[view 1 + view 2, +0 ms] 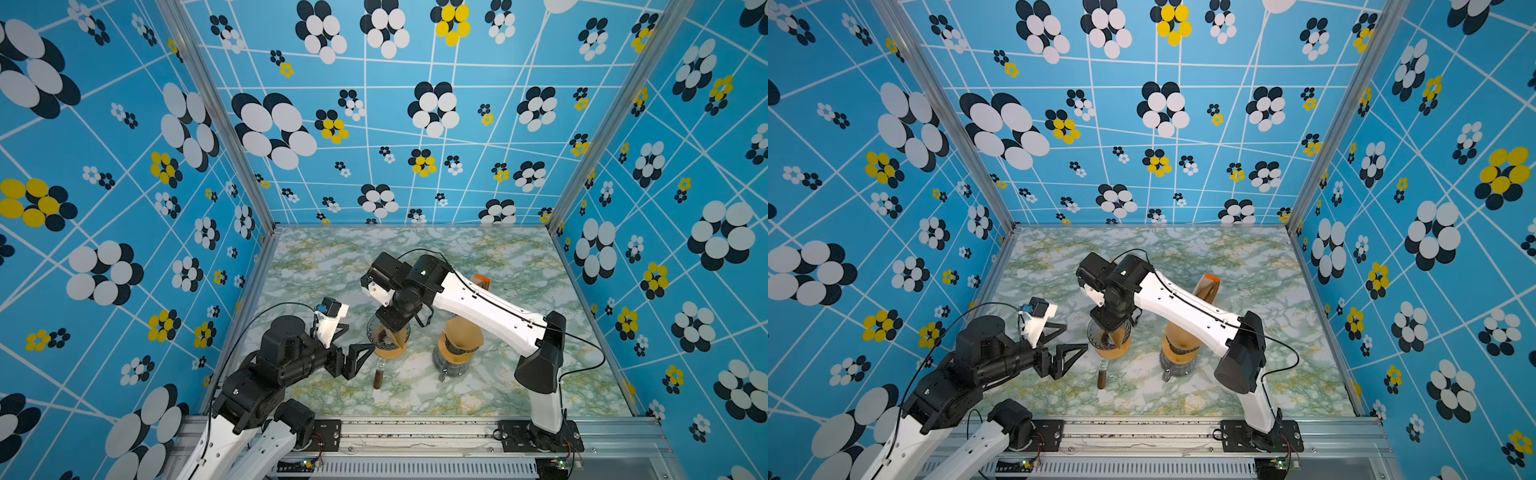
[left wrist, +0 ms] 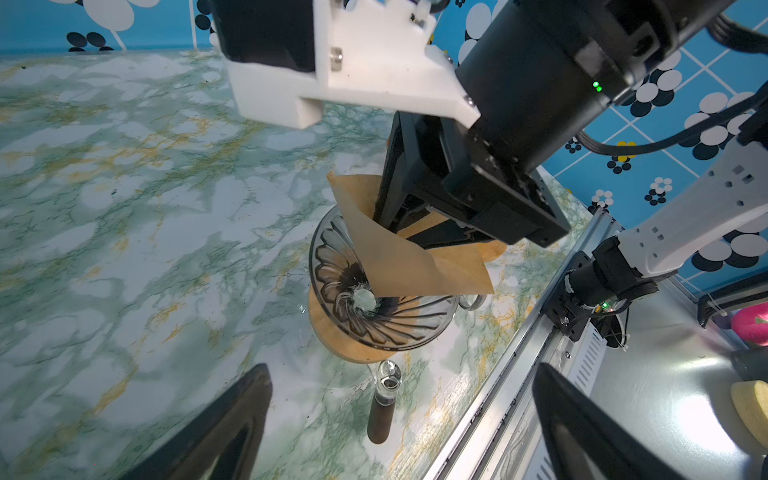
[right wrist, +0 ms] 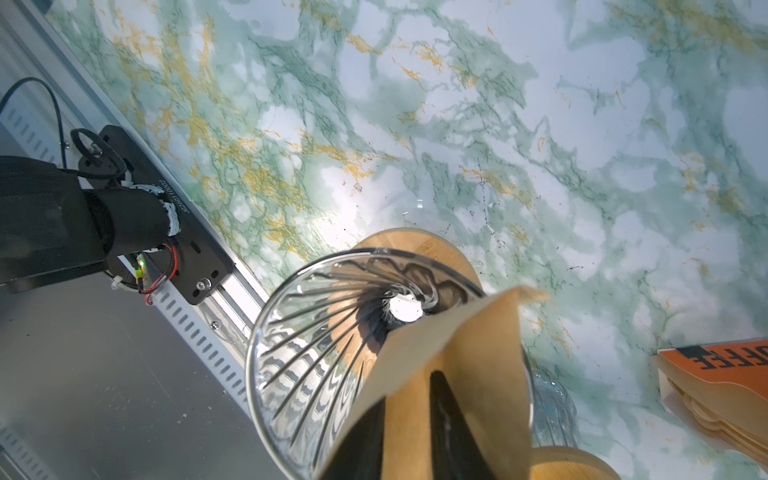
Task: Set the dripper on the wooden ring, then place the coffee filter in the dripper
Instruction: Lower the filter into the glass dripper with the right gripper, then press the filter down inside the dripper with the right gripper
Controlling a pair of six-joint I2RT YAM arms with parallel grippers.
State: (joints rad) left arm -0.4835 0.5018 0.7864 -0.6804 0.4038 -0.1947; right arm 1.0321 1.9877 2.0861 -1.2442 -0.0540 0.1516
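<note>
at about 9 o'clock from the middle of the marbled bench (image 1: 498, 257), taking the back wall as 12 in both top views, stands the glass dripper (image 1: 376, 334) on its round wooden base. the right tool (image 3: 409, 390) points down into its bowl from above. the coffee filter (image 2: 415, 266) is in the dripper. it is tan paper, part unfolded into a funnel, with its tip down beside the centre hole. it leans on the bowl's 3 o'clock side, and its upper edge rises clear above the glass rim. in the right wrist view both black fingers sit inside the funnel, with a wall of filter on either side of them. the jaws look a little apart, and they do not pinch the paper.

the left tool (image 1: 360, 337) hovers just at 9 o'clock of the dripper, jaws spread wide, holding nothing. a small vial (image 1: 378, 376) with dark contents lies on the bench at 6 o'clock of the dripper, near it. at 3 o'clock stands a second glass vessel (image 1: 451, 361) with a wooden collar, a paper cone (image 1: 461, 330) seated in its top. beyond that, toward 1 o'clock, a pack of filters (image 1: 482, 284) with an orange label sits partly hidden by the right arm.
</note>
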